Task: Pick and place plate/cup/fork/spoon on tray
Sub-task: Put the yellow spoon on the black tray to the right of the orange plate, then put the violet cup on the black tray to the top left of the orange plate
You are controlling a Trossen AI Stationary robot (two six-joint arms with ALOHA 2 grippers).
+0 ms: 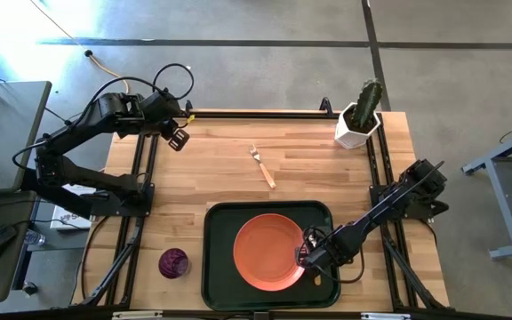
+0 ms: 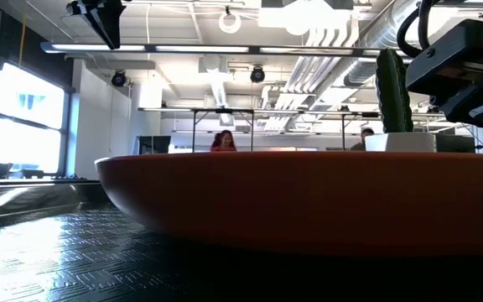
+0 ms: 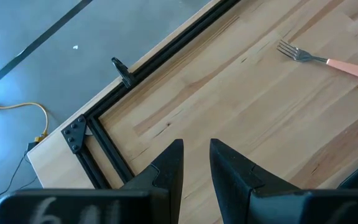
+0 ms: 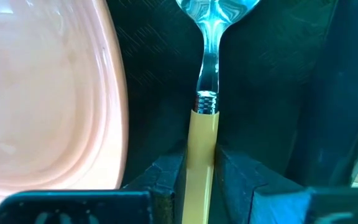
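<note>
**Setting the spoon down on the tray beside the plate**

Holding the small spoon with a silver metal bowl and light wooden handle (image 4: pixel 205 118), the right gripper (image 1: pixel 312 255) sits low over the large dark green rectangular plastic tray with a raised rim (image 1: pixel 220 218), just beside the right edge of the round flat orange-red plastic plate (image 1: pixel 269 251). In the right wrist view the two dark fingers (image 4: pixel 166 171) are pinched narrow on the wooden handle, with the bowl pointing away over the tray's ribbed floor and the plate's rim close alongside. Whether the spoon already rests on the tray floor cannot be told from these views

The step in hand looks like placing the spoon: the plate lies on the tray already. The next move probably calls for letting the spoon settle flat, parting the fingers and lifting clear without nudging the plate

A fork and a cup are left on the wooden bench (image 1: pixel 238 169). The small fork with silver tines and a pink handle (image 1: pixel 262 165) lies near the middle, well apart from the tray. The small round dark purple cup (image 1: pixel 173 262) stands just left of the tray

The left gripper (image 3: pixel 196 163) waits above the bench's far left corner, fingers narrowly parted and holding nothing. A white angular pot with a green cactus (image 1: pixel 361 116) stands at the far right corner
</note>
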